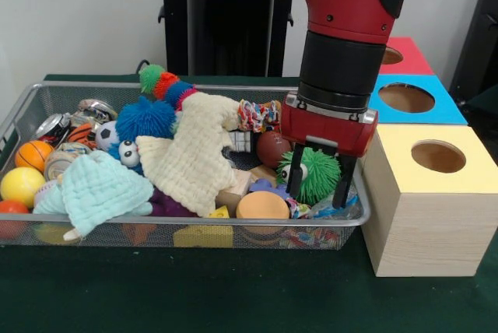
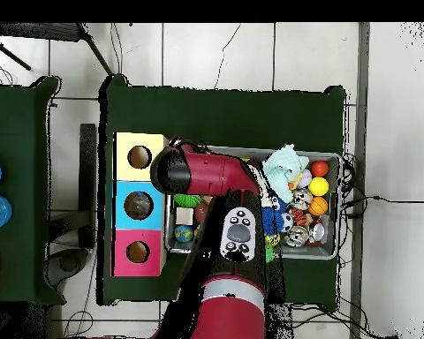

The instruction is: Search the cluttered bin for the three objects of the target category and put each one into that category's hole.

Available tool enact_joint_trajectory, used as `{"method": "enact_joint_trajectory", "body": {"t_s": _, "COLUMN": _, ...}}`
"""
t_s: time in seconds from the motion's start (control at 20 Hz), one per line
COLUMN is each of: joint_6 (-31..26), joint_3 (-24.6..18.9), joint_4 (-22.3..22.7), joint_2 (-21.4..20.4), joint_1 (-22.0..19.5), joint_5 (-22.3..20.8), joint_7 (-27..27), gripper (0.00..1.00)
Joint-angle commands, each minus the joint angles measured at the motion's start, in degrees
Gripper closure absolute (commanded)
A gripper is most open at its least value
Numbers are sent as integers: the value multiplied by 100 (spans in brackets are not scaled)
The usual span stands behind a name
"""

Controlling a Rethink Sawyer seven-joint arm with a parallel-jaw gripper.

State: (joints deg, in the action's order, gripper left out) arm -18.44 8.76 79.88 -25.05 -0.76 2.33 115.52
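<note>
Front view: the gripper hangs spread open, empty, its fingers straddling a green spiky ball with googly eyes at the wire bin's right end, beside the yellow-topped box. The counter is dark green.

Overhead view: the bin sits beside three holed boxes; tiled floor surrounds.

wall: plain white | floor: pale tiles, dark grout lines, cables trailing | table: dark green cloth | second green table: at left edge
</note>
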Motion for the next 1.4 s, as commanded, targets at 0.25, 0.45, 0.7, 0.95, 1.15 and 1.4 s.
{"method": "enact_joint_trajectory", "body": {"t_s": 0.25, "joint_6": 908, "joint_3": -628, "joint_4": 728, "joint_2": 132, "joint_1": -106, "joint_5": -11, "joint_7": 937, "gripper": 0}}
{"method": "enact_joint_trajectory", "body": {"t_s": 0.45, "joint_6": 1126, "joint_3": -866, "joint_4": 917, "joint_2": 157, "joint_1": -301, "joint_5": -76, "joint_7": 822, "gripper": 0}}
{"method": "enact_joint_trajectory", "body": {"t_s": 0.7, "joint_6": 1222, "joint_3": -918, "joint_4": 1052, "joint_2": 177, "joint_1": -333, "joint_5": -43, "joint_7": 848, "gripper": 0}}
{"method": "enact_joint_trajectory", "body": {"t_s": 0.95, "joint_6": 1207, "joint_3": -978, "joint_4": 1215, "joint_2": 175, "joint_1": -398, "joint_5": -59, "joint_7": 790, "gripper": 0}}
{"method": "enact_joint_trajectory", "body": {"t_s": 1.15, "joint_6": 856, "joint_3": -1001, "joint_4": 1364, "joint_2": 120, "joint_1": -391, "joint_5": 46, "joint_7": 769, "gripper": 0}}
{"method": "enact_joint_trajectory", "body": {"t_s": 1.4, "joint_6": 444, "joint_3": -904, "joint_4": 1352, "joint_2": 129, "joint_1": -317, "joint_5": 143, "joint_7": 720, "gripper": 0}}
